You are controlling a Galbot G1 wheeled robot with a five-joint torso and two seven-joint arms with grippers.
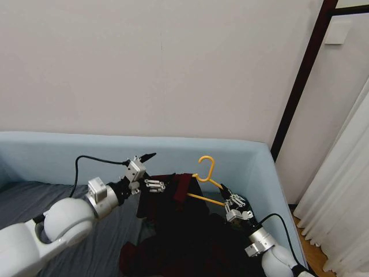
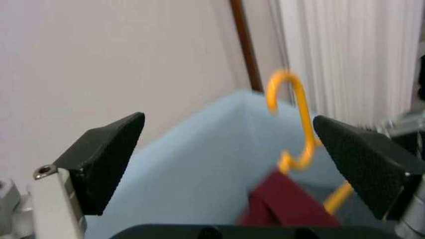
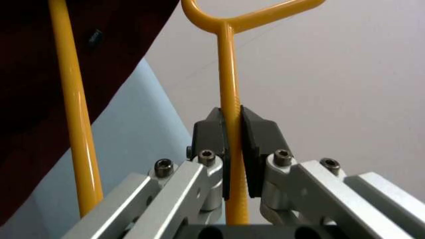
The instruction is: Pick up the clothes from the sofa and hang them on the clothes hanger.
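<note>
Step in hand: getting the garment (image 1: 180, 222) onto the hanger (image 1: 203, 198). It looks partly done. The dark red collar sits right under the hook (image 1: 206, 164) and the rest hangs dark and bunched below the hanger, down onto the sofa (image 1: 253, 164).

Right gripper (image 3: 232, 124): at the hanger's right end, low, with the arm coming up from beneath it. Its fingers (image 3: 258, 139) are clamped tight on the yellow wire, which runs straight up between the pads. It holds the hanger up off the sofa, tilted, hook upward.

Left gripper (image 1: 151, 171): at the hanger's left side, just beside the garment's shoulder. The arm reaches in from well left of the hanger, forearm rising, wrist angled toward the hook. Its fingers (image 2: 106, 154) are spread wide with nothing between them. In the left wrist view the hook and a fold of red cloth show in the gap, farther off.

Cannot tell if the left shoulder of the garment is seated over the hanger's left end; the cloth hides the wire there.

Next move, as I judge it: the left gripper must close on the cloth by the shoulder and draw it over the hanger's left end while the right keeps its clamp steady. Risks are loose cloth slipping off or the hanger twisting in the grip.
</note>
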